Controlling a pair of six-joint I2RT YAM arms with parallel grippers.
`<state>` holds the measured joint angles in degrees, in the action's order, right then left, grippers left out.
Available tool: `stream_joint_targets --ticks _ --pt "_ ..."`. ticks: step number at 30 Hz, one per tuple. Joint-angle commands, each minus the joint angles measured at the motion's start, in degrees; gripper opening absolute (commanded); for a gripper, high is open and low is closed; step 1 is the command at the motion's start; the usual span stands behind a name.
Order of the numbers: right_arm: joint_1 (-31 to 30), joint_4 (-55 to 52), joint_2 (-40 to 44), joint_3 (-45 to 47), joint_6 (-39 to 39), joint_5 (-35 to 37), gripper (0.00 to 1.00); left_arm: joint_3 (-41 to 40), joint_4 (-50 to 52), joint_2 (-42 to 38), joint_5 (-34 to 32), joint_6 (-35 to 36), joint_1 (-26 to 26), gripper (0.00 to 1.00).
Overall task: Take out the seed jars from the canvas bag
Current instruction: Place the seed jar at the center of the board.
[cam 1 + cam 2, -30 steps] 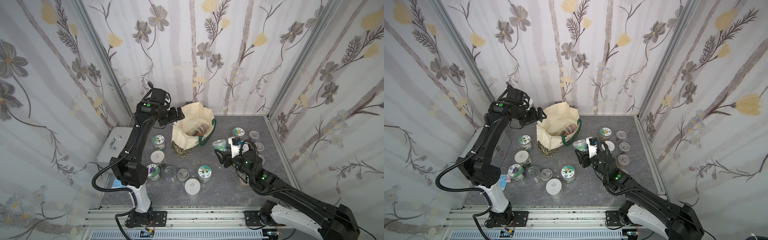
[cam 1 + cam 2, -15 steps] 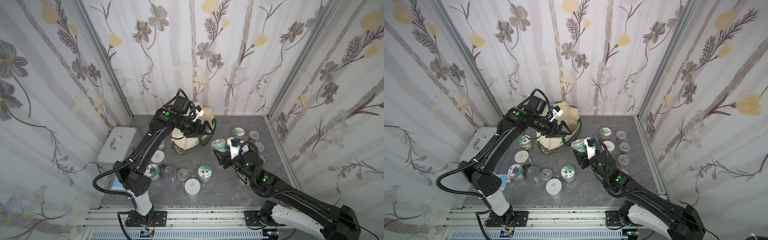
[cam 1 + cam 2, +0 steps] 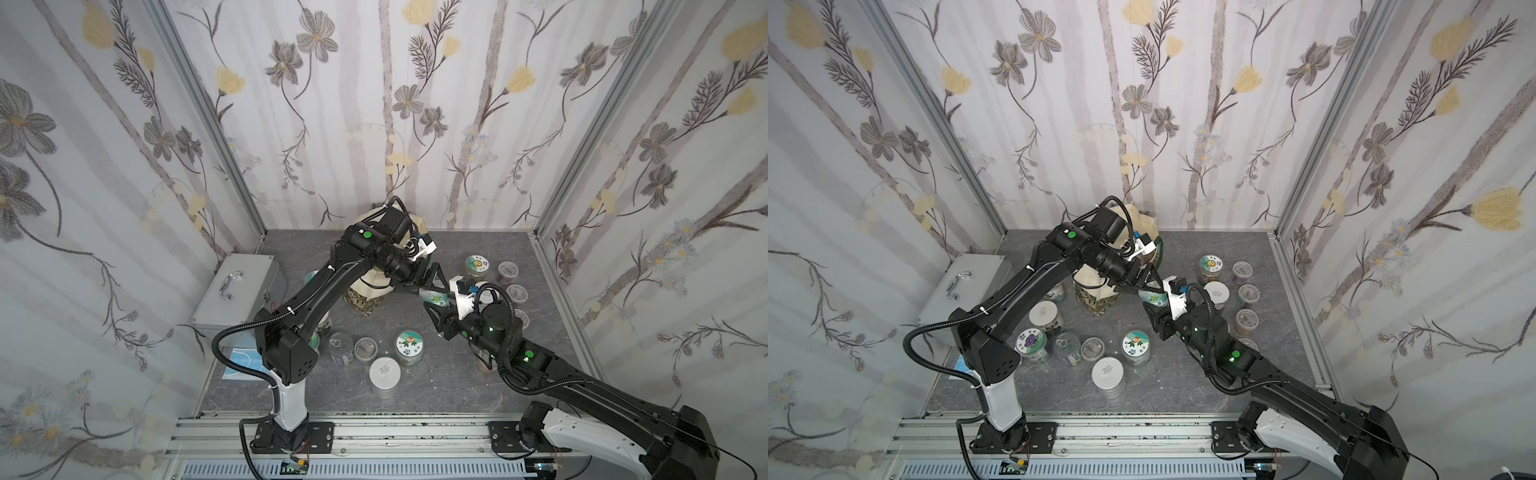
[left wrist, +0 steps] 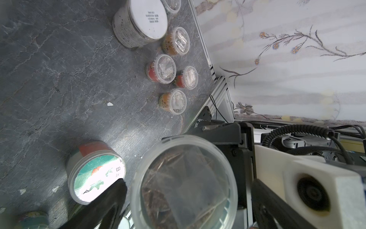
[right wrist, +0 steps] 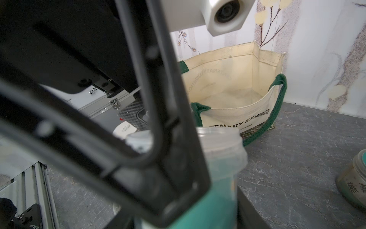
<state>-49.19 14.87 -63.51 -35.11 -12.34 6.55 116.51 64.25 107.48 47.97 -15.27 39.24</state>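
Handover: our right gripper (image 3: 436,306) pinches a seed jar (image 4: 184,184). The left gripper (image 3: 432,287), spread wide about it, should centre squarely before we close.

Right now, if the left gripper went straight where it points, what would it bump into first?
The clear-lidded seed jar held by the right gripper, just ahead of the open left gripper; the exact gap is unclear.
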Motion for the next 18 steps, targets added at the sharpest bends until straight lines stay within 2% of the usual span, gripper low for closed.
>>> stream_joint_targets --ticks 1,7,11,14,16,18 --pt "-0.20 1.62 -0.23 -0.48 0.39 1.06 0.44 0.71 0.54 0.87 1.71 0.77 0.38 0.96" --pt "-0.25 1.65 -0.57 -0.31 0.21 1.45 0.44 1.27 1.40 2.10 3.60 0.86 1.01 0.83" --pt "-0.26 1.75 -0.66 -0.13 0.03 1.63 0.44 1.54 1.36 2.40 4.08 0.68 1.05 0.67" --pt "-0.26 1.78 -0.57 0.13 -0.05 1.74 0.45 2.08 0.92 2.62 3.97 0.16 1.05 0.64" --pt "-0.23 1.54 -0.33 0.29 -0.08 1.95 0.55 2.68 0.73 2.86 3.68 -0.18 1.10 0.63" --pt "-0.30 0.84 0.40 0.68 -0.53 2.53 0.71 3.77 0.81 3.38 2.56 -0.38 1.09 0.63"
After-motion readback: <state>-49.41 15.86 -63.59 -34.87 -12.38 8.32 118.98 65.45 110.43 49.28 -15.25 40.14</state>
